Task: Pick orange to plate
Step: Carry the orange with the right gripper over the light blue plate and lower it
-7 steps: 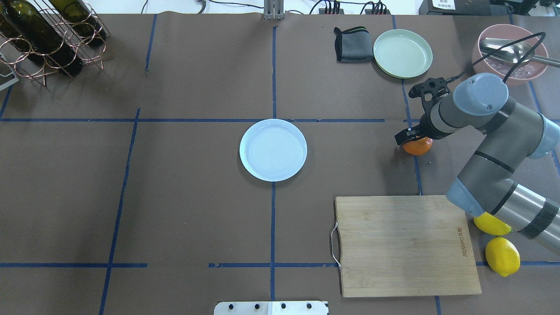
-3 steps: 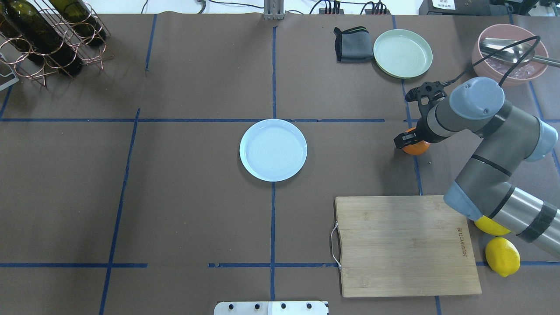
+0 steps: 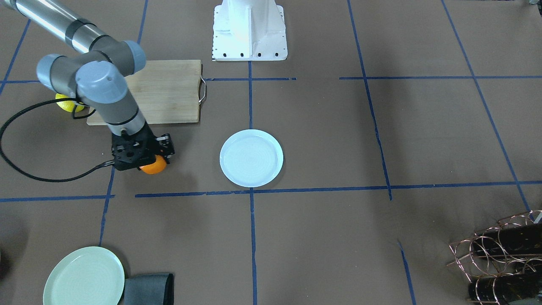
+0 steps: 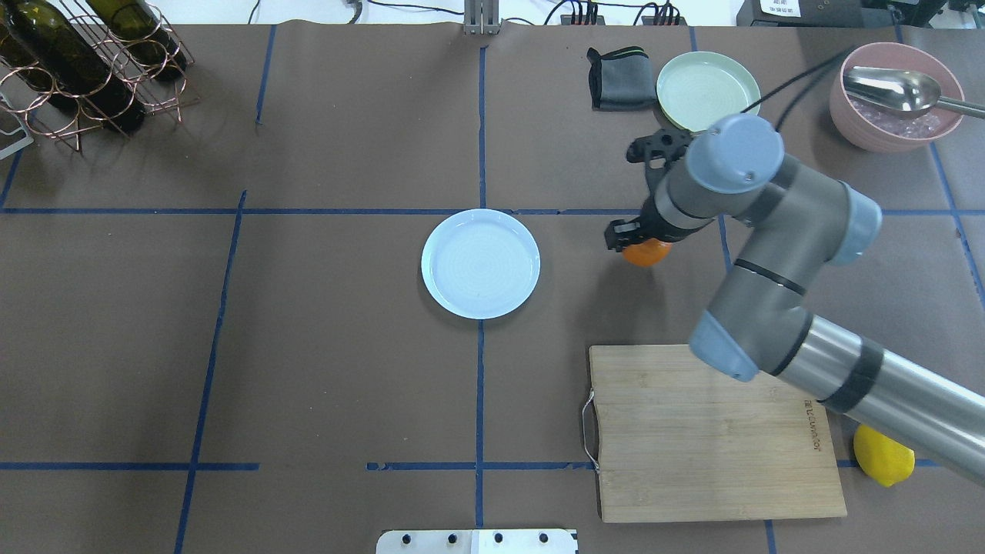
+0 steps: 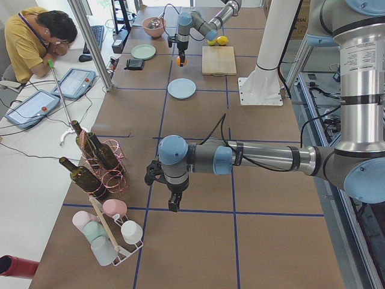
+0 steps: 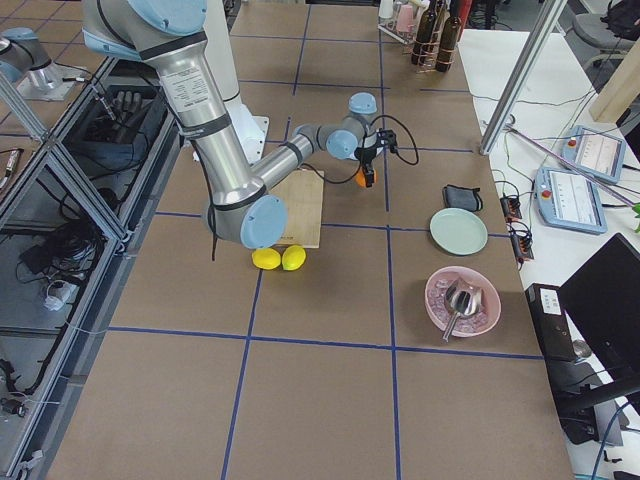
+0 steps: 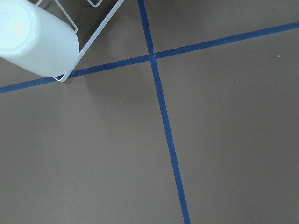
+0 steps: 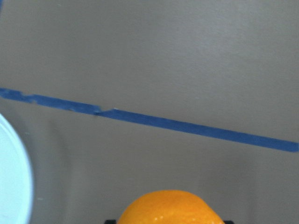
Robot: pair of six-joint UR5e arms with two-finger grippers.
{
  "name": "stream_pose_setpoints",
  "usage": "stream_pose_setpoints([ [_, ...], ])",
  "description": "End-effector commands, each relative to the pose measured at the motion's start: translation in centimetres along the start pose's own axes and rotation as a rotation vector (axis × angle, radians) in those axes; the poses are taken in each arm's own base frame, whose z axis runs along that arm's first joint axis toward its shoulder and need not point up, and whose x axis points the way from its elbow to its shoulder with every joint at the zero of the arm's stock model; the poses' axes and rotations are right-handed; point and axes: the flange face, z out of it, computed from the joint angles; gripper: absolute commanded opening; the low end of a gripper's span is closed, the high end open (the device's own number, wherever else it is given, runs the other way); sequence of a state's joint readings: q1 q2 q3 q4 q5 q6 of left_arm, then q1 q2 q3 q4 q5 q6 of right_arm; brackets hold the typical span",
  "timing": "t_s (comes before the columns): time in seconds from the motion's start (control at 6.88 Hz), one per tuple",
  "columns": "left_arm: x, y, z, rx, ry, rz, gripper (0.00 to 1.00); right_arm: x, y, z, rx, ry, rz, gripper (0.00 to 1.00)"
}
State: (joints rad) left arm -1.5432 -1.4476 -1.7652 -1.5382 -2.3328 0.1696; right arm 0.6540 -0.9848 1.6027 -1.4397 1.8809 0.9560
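right gripper [image 4: 636, 240] pinching orange [image 4: 648, 254], at 3 o'clock from plate [image 4: 481, 264] in overhead view, well apart. left gripper [image 5: 172, 205]: can't tell if spread or closed. cutting board [image 4: 708, 431] stamp too small to read.

orange [image 8: 168, 207]: lower half cut off at 6 o'clock
plate [image 8: 11, 177]: mostly cut off at 9 o'clock

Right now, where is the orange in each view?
Front-facing: orange left of centre.
Overhead: orange right of centre.
Exterior left: orange near the top, far end.
Exterior right: orange upper middle.
Left wrist: not in it.
Right wrist: orange at bottom centre.
Shared landmark: white plate nearby.
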Motion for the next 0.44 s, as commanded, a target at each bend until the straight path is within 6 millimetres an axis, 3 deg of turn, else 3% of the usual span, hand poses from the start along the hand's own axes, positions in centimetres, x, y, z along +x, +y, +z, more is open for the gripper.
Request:
stream_pose_setpoints([
  [0.0, 0.6, 0.0, -0.6, 0.011, -0.003, 0.008, 1.0, -11.8, -1.4, -0.6, 0.02, 0.018, 0.092, 0.07],
  [0.15, 0.5, -0.1, -0.6, 0.011, -0.003, 0.008, 1.0, -16.2, -2.3, 0.7, 0.036, 0.05, 0.125, 0.07],
  [0.29, 0.6, -0.1, -0.6, 0.012, -0.003, 0.009, 1.0, -18.7, -1.9, 1.7, 0.042, 0.068, 0.13, 0.08],
])
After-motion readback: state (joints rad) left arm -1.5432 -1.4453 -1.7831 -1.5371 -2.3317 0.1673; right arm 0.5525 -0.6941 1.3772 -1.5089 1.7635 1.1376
